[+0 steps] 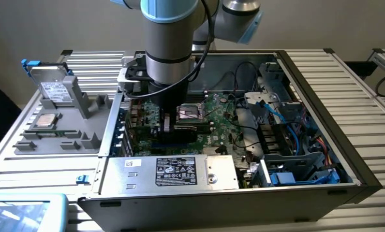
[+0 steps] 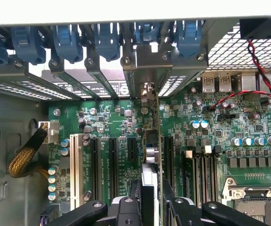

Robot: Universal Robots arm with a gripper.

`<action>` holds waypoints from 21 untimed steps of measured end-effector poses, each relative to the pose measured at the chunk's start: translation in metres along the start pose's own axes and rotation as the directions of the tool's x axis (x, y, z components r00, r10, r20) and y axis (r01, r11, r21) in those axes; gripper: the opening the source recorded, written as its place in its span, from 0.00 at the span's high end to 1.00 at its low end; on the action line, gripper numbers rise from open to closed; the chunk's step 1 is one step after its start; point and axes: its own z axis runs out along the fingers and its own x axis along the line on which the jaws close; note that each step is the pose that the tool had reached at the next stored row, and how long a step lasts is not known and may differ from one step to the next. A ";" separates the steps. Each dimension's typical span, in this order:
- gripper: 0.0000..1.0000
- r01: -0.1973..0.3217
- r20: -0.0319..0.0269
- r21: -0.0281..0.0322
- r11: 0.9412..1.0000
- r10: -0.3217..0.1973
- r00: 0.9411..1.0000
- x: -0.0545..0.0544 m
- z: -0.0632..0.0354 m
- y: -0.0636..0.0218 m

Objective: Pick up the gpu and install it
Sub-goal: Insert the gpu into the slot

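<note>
The thin flat gpu card (image 2: pixel 150 157), a green board with a dark cooler, is clamped edge-on in the black metal gripper (image 2: pixel 149 205), low over the green motherboard's (image 2: pixel 121 125) black expansion slots (image 2: pixel 113 160). By judgement, it is best kept upright and parallel to its slot.

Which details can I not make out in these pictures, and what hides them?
Wrist view: whether the gpu is seated; it stands edge-on and hides its own lower edge.
Exterior view: the expansion slots; the arm covers them.
Exterior view: the power supply label text, too small.
</note>
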 end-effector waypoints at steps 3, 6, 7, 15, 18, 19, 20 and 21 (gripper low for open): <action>0.72 0.001 0.001 -0.001 1.000 -0.001 1.000 0.001 -0.0008 -0.0001; 0.72 0.002 0.000 -0.001 1.000 -0.002 1.000 0.002 -0.0013 -0.0001; 0.72 0.002 0.000 -0.002 1.000 -0.002 1.000 0.002 -0.0014 0.0000; 0.72 0.031 -0.002 -0.003 1.000 -0.031 1.000 0.002 -0.0022 -0.0004; 0.72 0.045 -0.003 -0.003 0.999 -0.045 0.999 0.002 -0.0022 -0.0004; 0.72 0.045 -0.003 -0.003 0.999 -0.045 0.999 0.002 -0.0022 -0.0004; 0.72 0.045 -0.003 -0.003 0.999 -0.045 0.999 0.002 -0.0022 -0.0004; 0.72 0.045 -0.003 -0.003 0.999 -0.045 0.999 0.002 -0.0022 -0.0004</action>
